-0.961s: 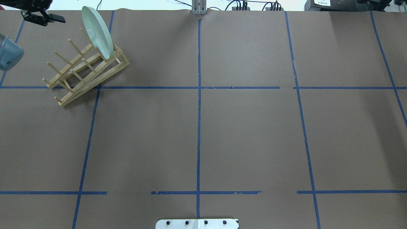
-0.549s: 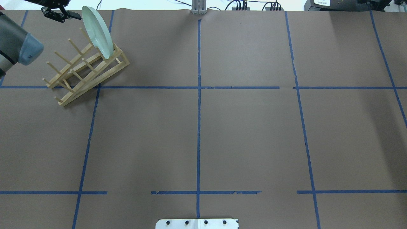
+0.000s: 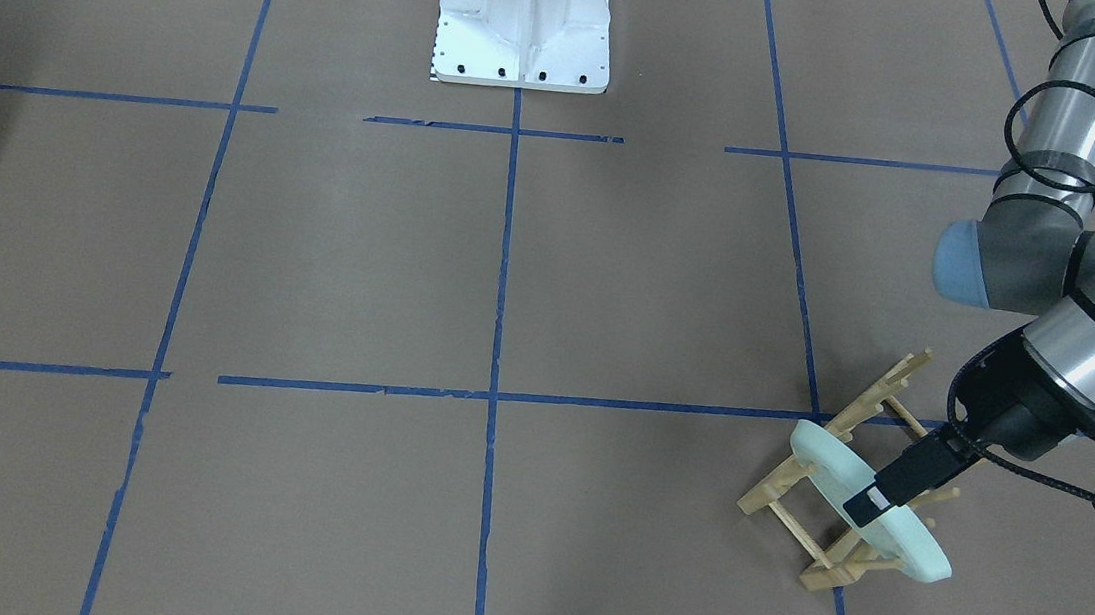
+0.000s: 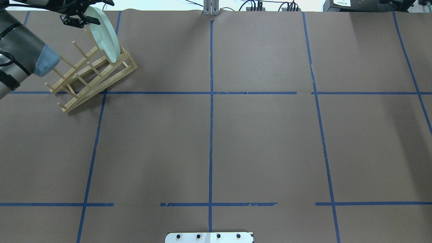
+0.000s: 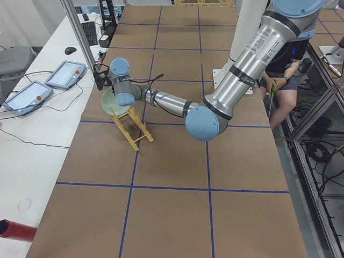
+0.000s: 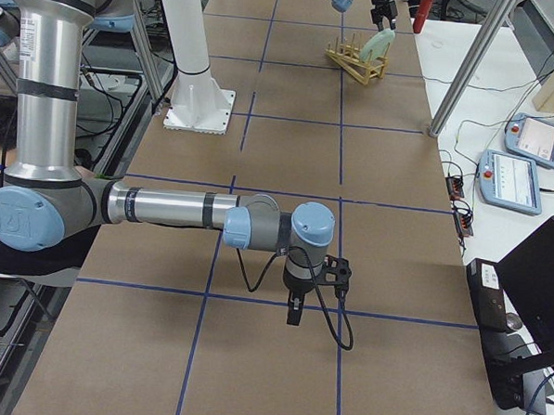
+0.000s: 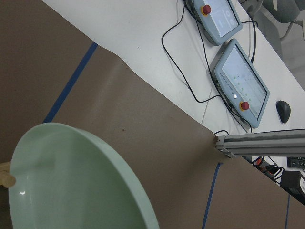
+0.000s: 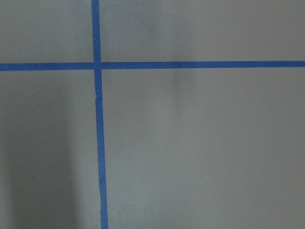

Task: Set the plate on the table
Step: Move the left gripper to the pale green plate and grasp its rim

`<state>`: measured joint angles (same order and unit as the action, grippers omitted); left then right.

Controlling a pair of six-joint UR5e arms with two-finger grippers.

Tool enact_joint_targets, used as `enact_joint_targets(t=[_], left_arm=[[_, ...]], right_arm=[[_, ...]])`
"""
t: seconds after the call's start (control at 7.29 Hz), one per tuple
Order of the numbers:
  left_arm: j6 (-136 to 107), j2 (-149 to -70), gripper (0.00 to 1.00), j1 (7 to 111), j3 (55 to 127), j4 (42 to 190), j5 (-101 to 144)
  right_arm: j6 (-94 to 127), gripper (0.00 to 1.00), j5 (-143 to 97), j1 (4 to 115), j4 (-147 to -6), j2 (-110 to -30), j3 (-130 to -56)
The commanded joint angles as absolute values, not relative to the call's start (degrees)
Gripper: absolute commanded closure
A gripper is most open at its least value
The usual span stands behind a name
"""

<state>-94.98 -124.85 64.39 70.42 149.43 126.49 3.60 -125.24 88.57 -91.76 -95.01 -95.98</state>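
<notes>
The pale mint-green plate (image 4: 104, 35) stands on edge in the far end of the wooden peg rack (image 4: 91, 72), at the table's (image 4: 263, 141) far left. My left gripper (image 4: 88, 16) is open at the plate's upper rim. In the front-facing view one black finger (image 3: 903, 472) lies across the plate's face (image 3: 824, 457); the other finger is hidden. The left wrist view shows the plate's rim (image 7: 71, 181) close below. My right gripper (image 6: 293, 311) hangs low over the table in the exterior right view only; it is open.
The white robot base (image 3: 525, 19) stands at the table's near middle edge. Beyond the table's far edge are two teach pendants (image 7: 240, 83), cables and an aluminium post (image 7: 262, 143). A person (image 5: 285, 64) sits behind the robot.
My left arm has swung to the right. Its gripper went from left of the rack to the plate's upper rim. The plate and rack have not moved.
</notes>
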Motion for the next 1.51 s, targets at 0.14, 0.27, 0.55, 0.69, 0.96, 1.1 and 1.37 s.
enact_joint_targets(t=[0.14,0.27,0.55,0.69,0.96,1.1,1.37], left_arm=[[-95.1,-124.7,0.73,64.5,70.6,149.5,126.5],[-94.9,-124.5,0.96,64.7,70.8,149.6,126.6],[-94.7,-124.4,1.0,67.1,71.7,149.7,129.3],[-94.8,-124.4,1.0,68.8,72.2,149.7,131.5],[-95.0,-123.8,1.0,74.4,74.8,149.2,138.8],[-95.2,-123.8,1.0,77.0,75.2,148.9,142.2],[-94.3,-124.2,1.0,79.2,78.2,144.2,146.4]], right_arm=[[3.6,0.0,-125.2,88.6,-91.8,-95.0,-96.0],[3.6,0.0,-125.2,88.6,-91.8,-95.0,-96.0],[3.6,0.0,-125.2,88.6,-91.8,-95.0,-96.0],[3.6,0.0,-125.2,88.6,-91.8,-95.0,-96.0],[3.6,0.0,-125.2,88.6,-91.8,-95.0,-96.0],[3.6,0.0,-125.2,88.6,-91.8,-95.0,-96.0],[3.6,0.0,-125.2,88.6,-91.8,-95.0,-96.0]])
